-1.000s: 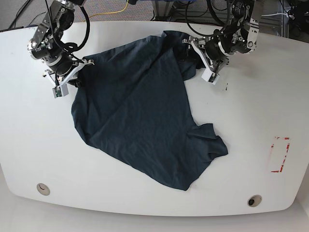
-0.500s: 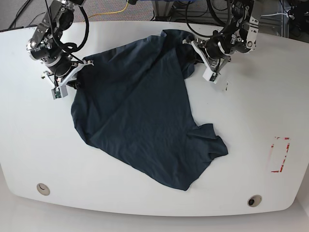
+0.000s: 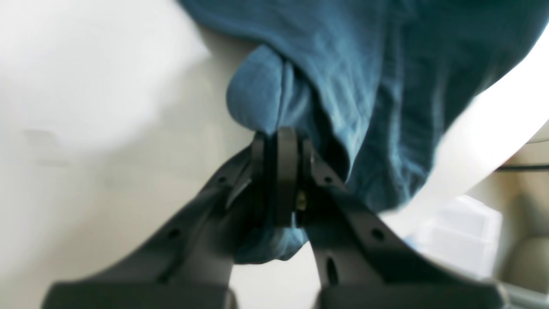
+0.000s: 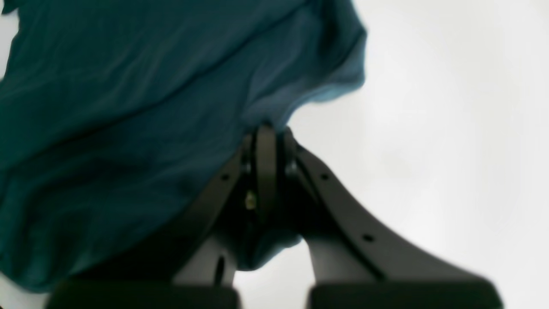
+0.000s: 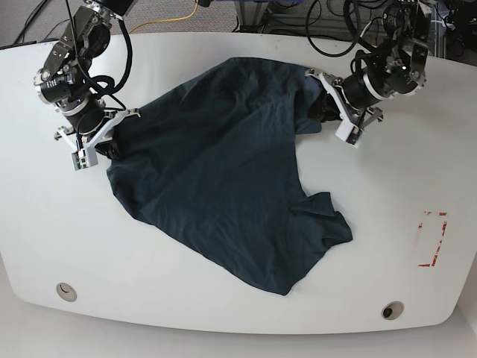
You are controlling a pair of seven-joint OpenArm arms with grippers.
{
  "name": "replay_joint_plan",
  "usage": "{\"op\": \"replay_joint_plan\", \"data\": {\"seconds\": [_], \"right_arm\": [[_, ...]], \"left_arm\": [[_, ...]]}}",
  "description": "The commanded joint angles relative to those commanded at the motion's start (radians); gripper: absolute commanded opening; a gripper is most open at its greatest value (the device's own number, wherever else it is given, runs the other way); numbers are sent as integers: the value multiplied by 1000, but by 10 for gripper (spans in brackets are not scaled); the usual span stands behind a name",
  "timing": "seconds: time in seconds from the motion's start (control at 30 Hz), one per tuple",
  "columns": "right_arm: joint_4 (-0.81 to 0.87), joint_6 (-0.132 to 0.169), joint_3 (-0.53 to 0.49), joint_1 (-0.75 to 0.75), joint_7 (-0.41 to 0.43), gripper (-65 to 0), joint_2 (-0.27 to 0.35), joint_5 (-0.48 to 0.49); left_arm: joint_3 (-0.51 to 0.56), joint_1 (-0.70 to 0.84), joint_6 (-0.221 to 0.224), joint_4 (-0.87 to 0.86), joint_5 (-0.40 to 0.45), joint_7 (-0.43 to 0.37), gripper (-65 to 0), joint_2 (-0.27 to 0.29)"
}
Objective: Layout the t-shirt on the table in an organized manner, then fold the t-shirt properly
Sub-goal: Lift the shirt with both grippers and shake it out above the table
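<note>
T-shirt (image 5: 223, 179) fabric, dark navy and wrinkled, lay spread across the middle of the white table (image 5: 417, 149), one sleeve pointing toward the near edge beside a red tape rectangle (image 5: 431, 239). No print, label or writing could be read on it. Farther back, the right gripper (image 4: 266, 141) and the left gripper (image 3: 281, 143) were each clamped on a bunched edge of cloth.

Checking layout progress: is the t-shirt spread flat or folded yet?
Spread but unfolded: the t-shirt lies wrinkled and skewed, both claws pinching its far edge.
</note>
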Motion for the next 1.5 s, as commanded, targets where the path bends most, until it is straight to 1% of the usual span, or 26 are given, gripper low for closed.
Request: {"op": "replay_joint_plan", "data": {"seconds": [0.1, 0.17, 0.23, 0.43, 0.53, 0.63, 0.77, 0.8, 0.87, 0.93, 1.13, 1.27, 1.33, 1.37, 1.4, 1.5], "right_arm": [[0, 0, 0, 48, 0, -650, 8, -2], [-2, 0, -2, 75, 0, -650, 15, -3], [-2, 0, -2, 110, 0, -650, 21, -5], [-5, 0, -3, 189, -2, -650, 40, -5], [-5, 0, -5, 230, -2, -650, 43, -5], [-5, 0, -5, 265, -2, -650, 46, -5], [-5, 0, -17, 321, -2, -650, 86, -5], [-5, 0, -38, 344, -2, -650, 100, -5], [-5, 0, -57, 368, -2, -650, 112, -5], [-6, 0, -77, 419, -2, -650, 132, -6], [-52, 0, -133, 542, -2, -650, 172, -40], [-106, 0, -161, 628, -2, -650, 190, -40], [-143, 0, -183, 692, -2, -650, 212, -40], [-149, 0, -186, 703, -2, -650, 215, -40], [-166, 0, -195, 738, -2, -650, 226, -40], [-198, 0, -221, 802, -2, -648, 242, -40]], "left_arm": [[-95, -38, -48, 0, -78, 5, -650, -40], [-133, -78, -63, -3, -123, 5, -650, -66], [-153, -137, -64, -5, -164, 8, -650, -104], [-203, -250, -68, -6, -247, 72, -650, -158], [-210, -302, -69, -6, -296, 78, -650, -198], [-210, -341, -69, -8, -321, 78, -650, -232], [-207, -414, -69, -8, -345, 78, -650, -272], [-206, -451, -69, -9, -356, 78, -650, -293], [-195, -494, -69, -18, -368, 78, -650, -313], [-155, -585, -69, -34, -388, 78, -650, -353], [-41, -832, -69, -69, -436, 78, -650, -434], [26, -997, -69, -114, -474, 78, -650, -457], [74, -1115, -69, -155, -506, 78, -650, -463], [81, -1137, -69, -161, -511, 78, -650, -466], [107, -1201, -69, -186, -523, 78, -650, -476], [147, -1312, -69, -218, -539, 78, -650, -483]]}}
